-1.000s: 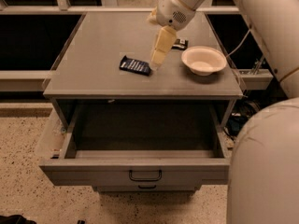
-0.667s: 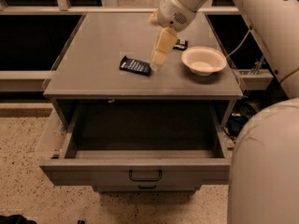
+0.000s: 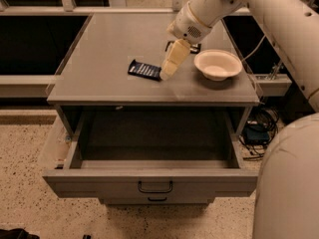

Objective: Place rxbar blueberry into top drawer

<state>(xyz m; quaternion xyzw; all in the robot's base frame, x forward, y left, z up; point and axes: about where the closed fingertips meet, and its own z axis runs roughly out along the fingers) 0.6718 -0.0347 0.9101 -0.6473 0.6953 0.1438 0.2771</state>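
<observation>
The gripper (image 3: 165, 74) hung just above the grey tabletop (image 3: 109, 44), a little above and right of the frame's centre, at the end of a white arm (image 3: 259, 4) that came down from the upper right corner. Its cream tip pointed downward and to the left, right at the right-hand end of the rxbar blueberry (image 3: 143, 69). From this angle it could not be told whether the tip touched the wrapper, or whether the gripper was open or closed on anything.

The rxbar blueberry lay flat on the tabletop in its dark navy wrapper with white lettering, tilted slightly so its left end sat higher in the frame. To the right of the gripper stood a shallow white bowl (image 3: 218, 64), apart from the bar. Behind the gripper, a small dark item (image 3: 196, 48) showed only partly, and its kind could not be made out.

In the lower half of the frame the top drawer (image 3: 149, 179) stood pulled wide open, its dark interior bare, with a thin black loop handle (image 3: 155, 187) on its front. Just beneath, a second handle (image 3: 157, 199) marked the lower drawer front. The robot's rounded white body (image 3: 291, 183) filled the lower right corner, and cables (image 3: 259, 128) lay on the speckled floor (image 3: 20, 203) beside the cabinet.
</observation>
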